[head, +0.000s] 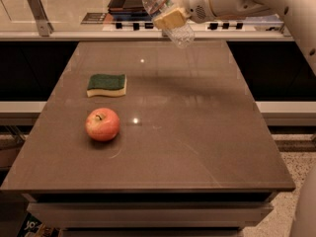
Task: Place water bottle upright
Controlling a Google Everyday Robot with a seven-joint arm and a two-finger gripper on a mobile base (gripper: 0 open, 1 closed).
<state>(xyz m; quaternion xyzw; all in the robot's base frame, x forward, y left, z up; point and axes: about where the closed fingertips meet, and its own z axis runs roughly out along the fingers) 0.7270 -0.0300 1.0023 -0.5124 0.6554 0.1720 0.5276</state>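
You see the gripper [171,18] clamped on the tilted water bottle [155,2], its label unreadable, above the far edge of the table [197,147]

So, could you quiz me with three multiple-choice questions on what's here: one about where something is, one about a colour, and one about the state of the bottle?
1. Where is the apple on the table?
A) in front of the sponge, nearer the camera
B) on top of the sponge
C) at the right edge

2. What colour is the sponge's top?
A) red
B) green
C) blue

3. How is the water bottle?
A) standing upright on the table
B) lying flat on the table
C) held tilted in the air by the gripper

Answers:
1 A: the apple sits apart from the sponge, on its near side.
2 B: the top is dark green over a pale yellow layer.
3 C: the gripper, above the table's far edge, is shut on the water bottle, cap up-left and base down-right.
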